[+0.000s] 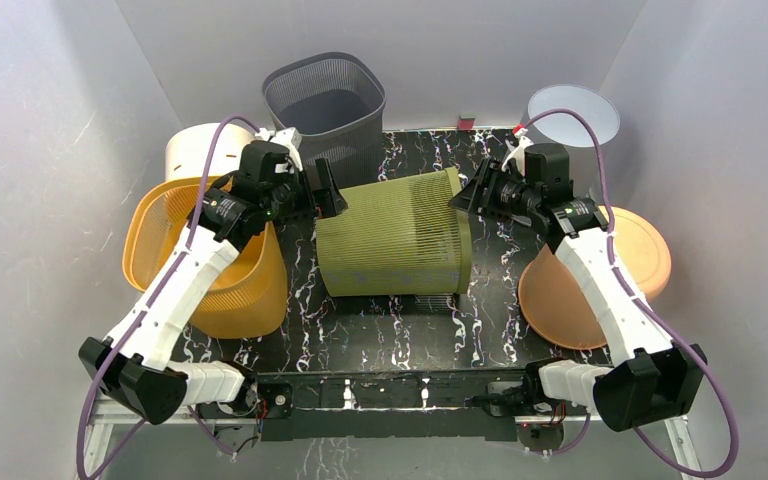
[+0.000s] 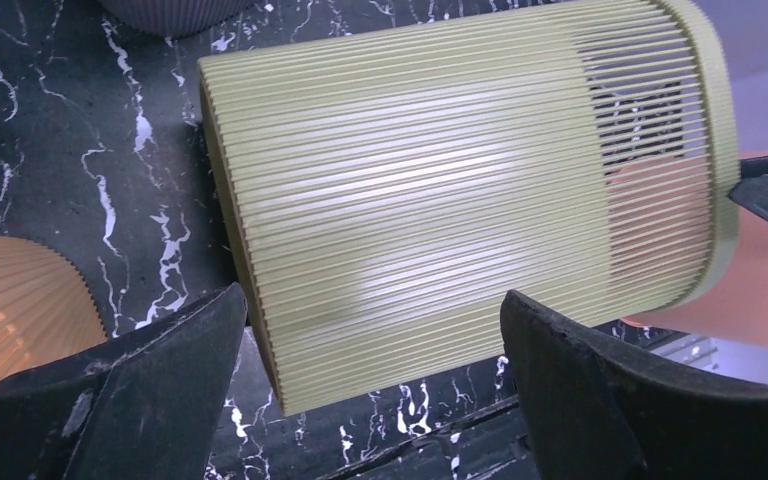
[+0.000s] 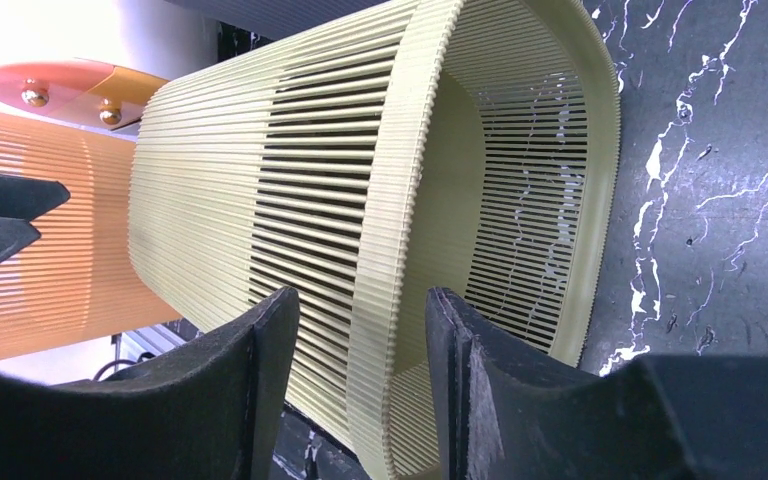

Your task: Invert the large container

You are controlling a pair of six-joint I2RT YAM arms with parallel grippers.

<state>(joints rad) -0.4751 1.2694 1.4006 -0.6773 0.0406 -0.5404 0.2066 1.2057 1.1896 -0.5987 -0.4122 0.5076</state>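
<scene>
At the centre of the black marbled desk (image 1: 380,335), the pale green ribbed plastic basket (image 1: 395,235) is laid on its side. Its rim is straddled, not yet pinched, by the partly spread right end effector (image 1: 467,190); the left end effector (image 1: 328,190) is spread wide near its base.

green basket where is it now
Top view: the green basket lies on its side at centre, between the left gripper and right gripper, in front of the dark mesh bin.

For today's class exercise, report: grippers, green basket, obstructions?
Left gripper open near basket base. Right gripper open, straddling rim. Basket lying sideways. Grey bin close behind.
</scene>
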